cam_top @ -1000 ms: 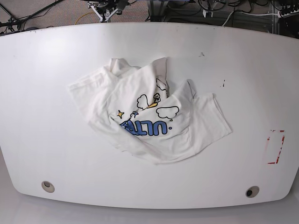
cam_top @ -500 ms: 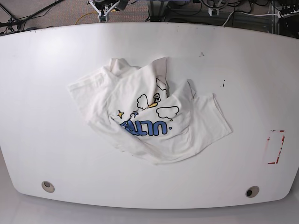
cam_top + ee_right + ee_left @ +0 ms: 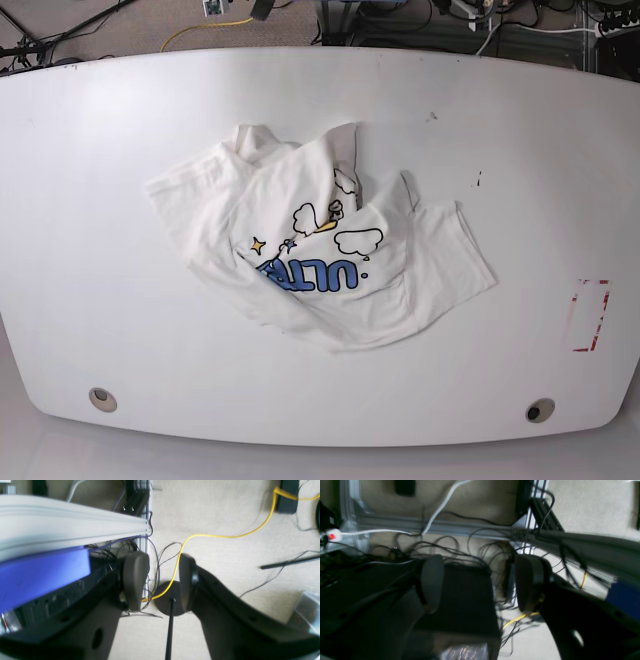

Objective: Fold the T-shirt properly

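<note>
The T-shirt [image 3: 320, 240] lies crumpled in the middle of the white table [image 3: 90, 200], with blue letters, clouds and a yellow star showing on top and a sleeve spread toward the right. Neither wrist view shows it. My left gripper [image 3: 480, 583] is open with nothing between its dark fingers [image 3: 432, 582], hanging over floor cables beyond the table. My right gripper [image 3: 161, 580] is also open and empty, above carpet and a yellow cable [image 3: 225, 536]. Both grippers are far from the shirt.
A red-marked rectangle [image 3: 590, 315] sits near the table's right edge. Two round holes [image 3: 101, 399] [image 3: 540, 410] lie near the front edge. Behind the table are an aluminium frame [image 3: 445, 527], tangled cables and a black stand base [image 3: 170, 600].
In the base view the arm tips at the top edge have drawn back almost out of the picture. The T-shirt has not moved.
</note>
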`<action>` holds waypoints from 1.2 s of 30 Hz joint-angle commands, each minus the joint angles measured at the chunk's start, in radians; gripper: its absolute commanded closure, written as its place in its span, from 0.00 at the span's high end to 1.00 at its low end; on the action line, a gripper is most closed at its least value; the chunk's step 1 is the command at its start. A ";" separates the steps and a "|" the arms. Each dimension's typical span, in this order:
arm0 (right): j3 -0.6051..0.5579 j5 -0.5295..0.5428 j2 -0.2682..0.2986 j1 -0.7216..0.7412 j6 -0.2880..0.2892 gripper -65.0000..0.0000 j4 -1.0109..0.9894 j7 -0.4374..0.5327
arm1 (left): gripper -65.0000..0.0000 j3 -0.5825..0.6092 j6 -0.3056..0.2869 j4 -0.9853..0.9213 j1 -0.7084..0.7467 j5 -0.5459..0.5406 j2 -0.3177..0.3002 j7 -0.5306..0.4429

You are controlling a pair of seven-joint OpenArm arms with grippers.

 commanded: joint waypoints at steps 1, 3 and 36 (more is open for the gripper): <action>0.003 0.000 0.004 -0.073 0.004 0.34 0.077 0.005 | 0.62 -0.001 0.002 0.112 0.074 0.000 -0.020 -0.011; 0.004 0.000 0.003 -0.128 0.003 0.34 0.150 0.005 | 0.62 -0.001 0.002 0.195 0.138 -0.002 -0.020 -0.011; 0.178 0.250 0.013 -0.323 0.014 0.36 0.983 -0.095 | 0.81 0.014 0.003 1.073 0.533 -0.120 -0.060 -0.011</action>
